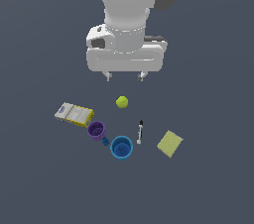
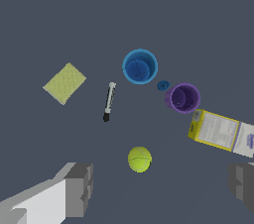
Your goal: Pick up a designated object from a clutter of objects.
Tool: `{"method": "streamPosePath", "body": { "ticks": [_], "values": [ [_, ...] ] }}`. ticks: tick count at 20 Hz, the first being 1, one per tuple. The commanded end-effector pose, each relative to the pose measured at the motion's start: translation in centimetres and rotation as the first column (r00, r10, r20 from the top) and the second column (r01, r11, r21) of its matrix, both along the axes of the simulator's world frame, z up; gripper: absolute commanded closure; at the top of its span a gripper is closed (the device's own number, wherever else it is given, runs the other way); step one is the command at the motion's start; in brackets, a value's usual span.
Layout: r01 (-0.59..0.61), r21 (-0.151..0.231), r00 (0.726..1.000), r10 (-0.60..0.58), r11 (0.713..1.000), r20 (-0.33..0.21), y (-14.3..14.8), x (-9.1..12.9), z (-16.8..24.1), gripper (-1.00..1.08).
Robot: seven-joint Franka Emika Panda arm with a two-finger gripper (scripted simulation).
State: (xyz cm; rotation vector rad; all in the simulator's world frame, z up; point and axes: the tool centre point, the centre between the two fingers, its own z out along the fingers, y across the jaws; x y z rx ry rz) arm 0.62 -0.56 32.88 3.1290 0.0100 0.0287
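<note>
The designated object, a bright blue cup [image 1: 121, 147] [image 2: 140, 67], stands upright on the grey floor with its mouth up. My gripper [image 1: 124, 76] [image 2: 161, 188] hangs open well above the clutter, nothing between its fingers [image 2: 79, 188]. It is over the area behind the yellow-green ball [image 1: 122, 101] [image 2: 139, 159], far from the blue cup. A purple cup [image 1: 96, 130] [image 2: 183, 97] stands close to the blue one, with a tiny blue piece [image 1: 105, 141] [image 2: 162, 85] between them.
A black-and-white marker [image 1: 140, 132] [image 2: 108, 101] lies beside the blue cup on the exterior view's right. A yellow sponge [image 1: 170, 143] [image 2: 64, 83] lies further right. A yellow-white box [image 1: 74, 114] [image 2: 222, 132] lies flat at the exterior view's left.
</note>
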Motion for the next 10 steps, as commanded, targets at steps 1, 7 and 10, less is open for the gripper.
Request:
{"method": "streamPosePath", "body": {
  "ticks": [1, 7, 10],
  "values": [
    [0.0, 0.0, 1.0, 0.0, 1.0, 0.0, 0.0, 0.0, 0.0, -0.2],
    [-0.026, -0.007, 1.0, 0.026, 1.0, 0.004, 0.42, -0.01, 0.77, -0.2],
    [-0.025, -0.006, 1.0, 0.025, 1.0, 0.004, 0.43, -0.04, 0.78, -0.2]
  ]
}}
